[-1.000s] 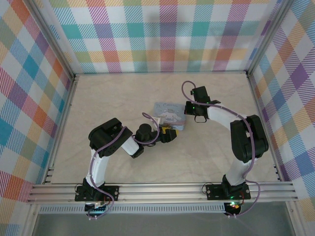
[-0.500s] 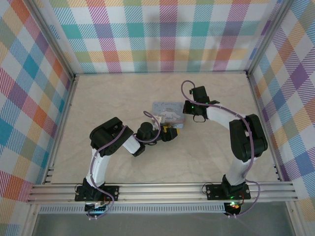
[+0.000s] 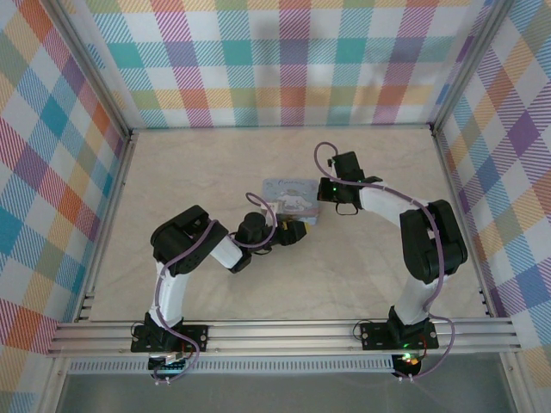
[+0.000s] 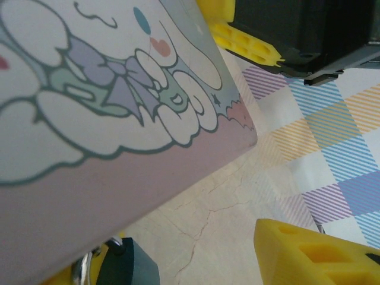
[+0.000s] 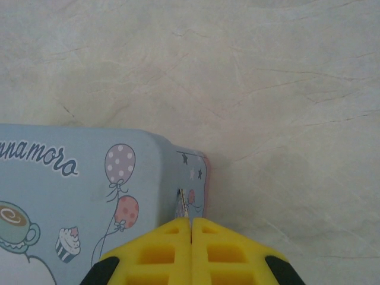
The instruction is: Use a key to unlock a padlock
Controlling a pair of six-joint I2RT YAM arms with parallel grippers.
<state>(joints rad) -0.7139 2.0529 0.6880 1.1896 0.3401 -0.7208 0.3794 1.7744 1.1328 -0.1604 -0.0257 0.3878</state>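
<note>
Yellow right claw (image 5: pixel 191 225): pressed together, tips right at the corner of the tin (image 5: pixel 77 178), at the tin's 3 o'clock in the top view. A thin metal sliver (image 5: pixel 184 203) pokes out past the tips. It may be the key, can't confirm.

Left claw (image 3: pixel 294 232): spread, nothing pinched, at the tin's 6 o'clock.

Padlock (image 4: pixel 127 266): at 7 o'clock in the left wrist view, tucked under the tin's edge, close to the left claw. Can't tell if it hangs off the tin or lies loose on the worktop (image 5: pixel 267 89).

Risks as I see them:
- Left claw shuts on the tin's edge instead of the padlock. The lock is tiny and half hidden, and the tin's corner is right at the gap.
- A push from either claw slides the tin, which looks light on a smooth worktop. The lock shifts with it and alignment is gone.
- If that sliver is the key, the grip is on a thin blade. Side load at the keyhole twists it or pops it out.
- Keyhole isn't visible, so insertion angle is a guess.
- Claws are near each other across the tin. Converging on one small lock risks them colliding.
</note>
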